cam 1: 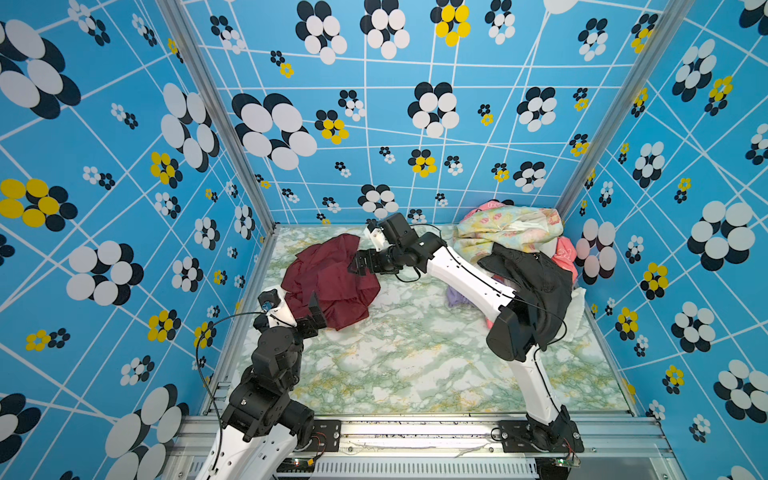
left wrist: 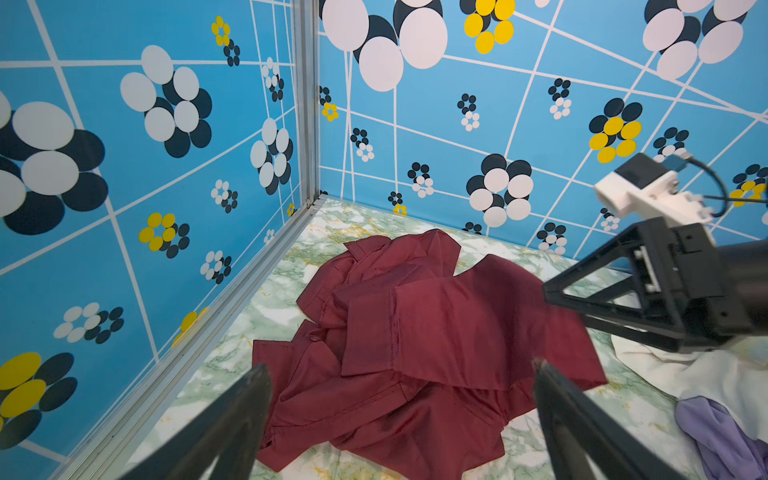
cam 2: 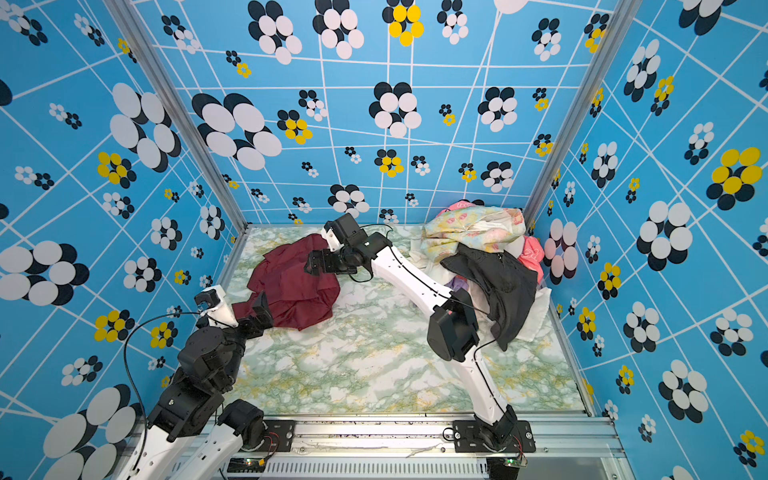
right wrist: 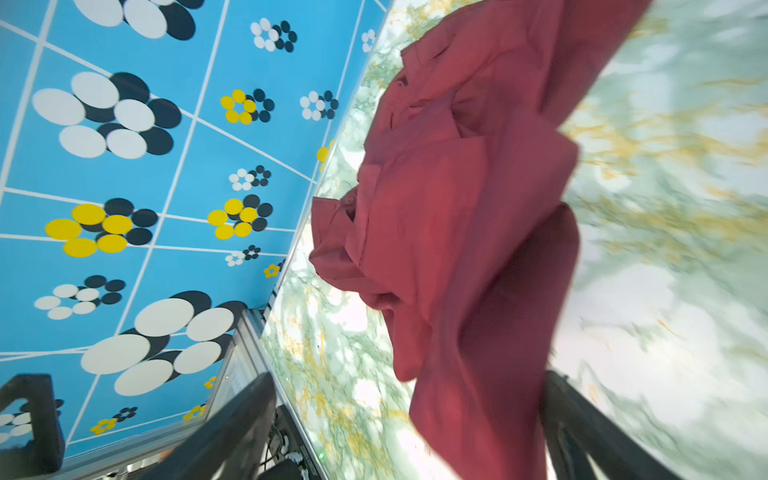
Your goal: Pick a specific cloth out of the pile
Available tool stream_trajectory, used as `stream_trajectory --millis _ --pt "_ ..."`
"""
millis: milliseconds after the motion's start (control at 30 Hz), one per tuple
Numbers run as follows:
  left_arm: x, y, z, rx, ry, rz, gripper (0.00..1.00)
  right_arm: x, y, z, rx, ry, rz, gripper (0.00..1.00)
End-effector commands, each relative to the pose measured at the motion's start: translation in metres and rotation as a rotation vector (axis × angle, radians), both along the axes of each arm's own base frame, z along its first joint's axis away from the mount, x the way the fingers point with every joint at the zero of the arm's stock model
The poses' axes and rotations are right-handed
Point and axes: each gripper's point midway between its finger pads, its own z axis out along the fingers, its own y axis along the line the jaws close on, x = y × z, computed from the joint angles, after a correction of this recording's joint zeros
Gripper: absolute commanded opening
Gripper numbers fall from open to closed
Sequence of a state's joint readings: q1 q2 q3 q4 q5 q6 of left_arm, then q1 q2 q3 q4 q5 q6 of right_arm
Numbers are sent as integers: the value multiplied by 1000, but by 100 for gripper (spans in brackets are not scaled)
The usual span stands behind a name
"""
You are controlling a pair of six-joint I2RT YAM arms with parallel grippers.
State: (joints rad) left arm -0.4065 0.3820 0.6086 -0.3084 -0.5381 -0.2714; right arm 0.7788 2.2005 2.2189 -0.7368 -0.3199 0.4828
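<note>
The cloth [cam 1: 328, 278] [cam 2: 291, 278] is a plain maroon garment, crumpled on the marble table at the back left, apart from the pile [cam 1: 519, 241] [cam 2: 478, 232] in the back right corner. My left gripper [cam 1: 316, 308] [left wrist: 400, 365] is open at the cloth's near left edge, its fingers straddling the fabric [left wrist: 436, 332] without touching it. My right gripper [cam 1: 356, 266] [right wrist: 409, 376] reaches across the middle to the cloth's right edge. Its jaws are wide open. A loose fold of the cloth [right wrist: 478, 291] lies between them, close to one finger.
A black garment [cam 1: 532, 278] spills off the pile beside my right arm's elbow. White [left wrist: 673, 370] and lilac [left wrist: 723, 432] pieces lie at the pile's foot. Patterned blue walls close in three sides, with a metal rail [cam 1: 415, 428] along the front.
</note>
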Motion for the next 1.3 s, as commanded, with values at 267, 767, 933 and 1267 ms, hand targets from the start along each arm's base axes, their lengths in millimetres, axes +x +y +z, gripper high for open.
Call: stream_trajectory --millis 267,767,933,1267 --pt "18 -11 -24 58 169 -13 99 -60 -162 -32 -398 7 -136 99" --pt "94 27 -133 197 284 111 99 -14 -422 -36 -443 -592 -743 99" --pt "101 34 -154 200 280 98 99 3 -460 -76 -480 -585 -837 99" --pt "125 33 -163 210 215 45 99 17 -479 -109 -415 -623 -910 99"
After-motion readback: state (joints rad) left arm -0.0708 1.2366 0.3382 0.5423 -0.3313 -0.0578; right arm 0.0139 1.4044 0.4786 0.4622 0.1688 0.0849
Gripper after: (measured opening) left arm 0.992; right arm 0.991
